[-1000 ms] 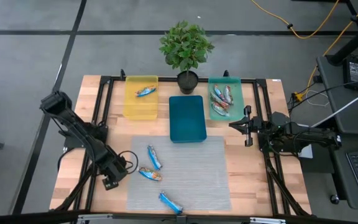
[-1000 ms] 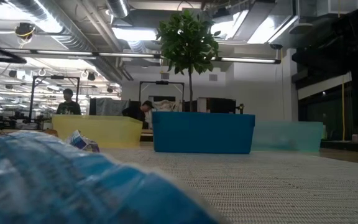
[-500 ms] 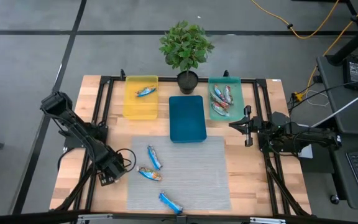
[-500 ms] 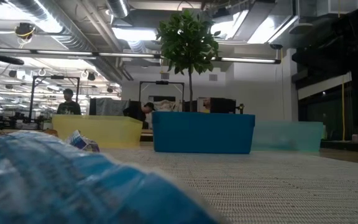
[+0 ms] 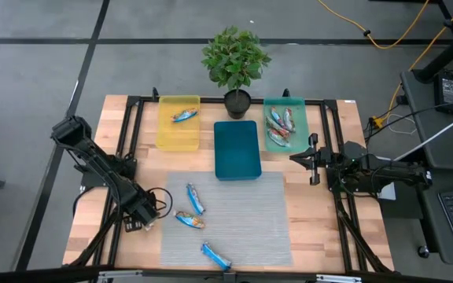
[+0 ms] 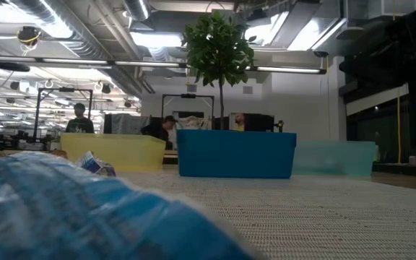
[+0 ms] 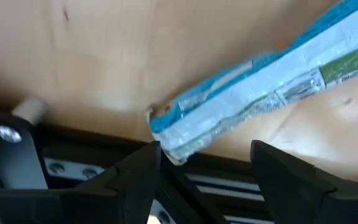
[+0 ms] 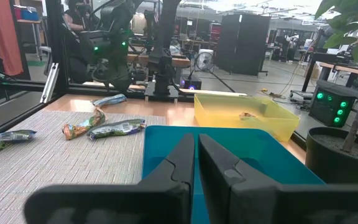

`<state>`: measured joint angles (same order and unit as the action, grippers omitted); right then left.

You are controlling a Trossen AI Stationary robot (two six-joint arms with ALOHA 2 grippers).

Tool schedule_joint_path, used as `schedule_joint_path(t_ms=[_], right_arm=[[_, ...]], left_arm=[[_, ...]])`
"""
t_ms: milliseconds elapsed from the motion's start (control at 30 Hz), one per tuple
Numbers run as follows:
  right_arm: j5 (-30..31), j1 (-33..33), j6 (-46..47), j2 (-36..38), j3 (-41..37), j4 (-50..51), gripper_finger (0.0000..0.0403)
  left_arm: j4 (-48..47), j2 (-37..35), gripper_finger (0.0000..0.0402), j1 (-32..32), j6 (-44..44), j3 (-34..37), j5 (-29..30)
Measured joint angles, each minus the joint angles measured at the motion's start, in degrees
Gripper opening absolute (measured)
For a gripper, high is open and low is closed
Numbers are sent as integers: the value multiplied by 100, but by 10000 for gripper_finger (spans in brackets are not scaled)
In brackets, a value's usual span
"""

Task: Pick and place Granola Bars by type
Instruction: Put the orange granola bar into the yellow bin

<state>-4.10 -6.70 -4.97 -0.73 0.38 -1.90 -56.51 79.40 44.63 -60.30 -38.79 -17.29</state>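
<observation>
Down at the near left of the table, the left gripper (image 5: pixel 138 222) hangs low over bare wood just off the left edge of the grey mat (image 5: pixel 242 224). Its fingers (image 7: pixel 135 177) are spread apart with nothing between them, and a silvery-white and blue bar (image 7: pixel 272 93) lies on the wood just beyond them; the print on its wrapper is too small to read.

Three more Granola Bars lie on the mat: one blue (image 5: pixel 194 198), one red-orange (image 5: pixel 189 220) beside it, one blue (image 5: pixel 216 255) at the near edge. At the far side, the yellow tray (image 5: pixel 178 135) holds one bar (image 5: pixel 184 115), the teal tray (image 5: pixel 298 134) several (image 5: pixel 281 124), and the blue tray (image 5: pixel 236 148) sits between them.

The right gripper (image 8: pixel 196 163) waits at the right side, its fingers nearly touching and empty
</observation>
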Motion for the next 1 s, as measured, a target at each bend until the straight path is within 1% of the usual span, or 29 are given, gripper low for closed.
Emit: schedule_joint_path(t_ms=[100, 333, 400, 533, 667, 833, 933, 1000], right_arm=[[0, 0, 0, -1, 0, 0, 24], [0, 1, 0, 0, 1, 1, 24], [1, 1, 0, 0, 1, 1, 24], [1, 1, 0, 0, 0, 1, 24], [1, 1, 0, -1, 1, 1, 24], [0, 0, 0, 0, 2, -1, 24], [0, 2, 0, -1, 1, -1, 24], [1, 1, 0, -2, 0, 0, 24]], left_arm=[[52, 0, 247, -12, 181, 0, 204], [678, 53, 272, -10, 591, 0, 771], [798, 163, 274, -12, 685, 0, 739], [1118, 518, 272, 9, 962, 2, 466], [1111, 902, 272, 3, 1162, -71, 292], [826, 1061, 260, 14, 1155, -282, 481], [756, 1061, 241, 25, 1089, -380, 622], [759, 1065, 221, 25, 978, -422, 677]])
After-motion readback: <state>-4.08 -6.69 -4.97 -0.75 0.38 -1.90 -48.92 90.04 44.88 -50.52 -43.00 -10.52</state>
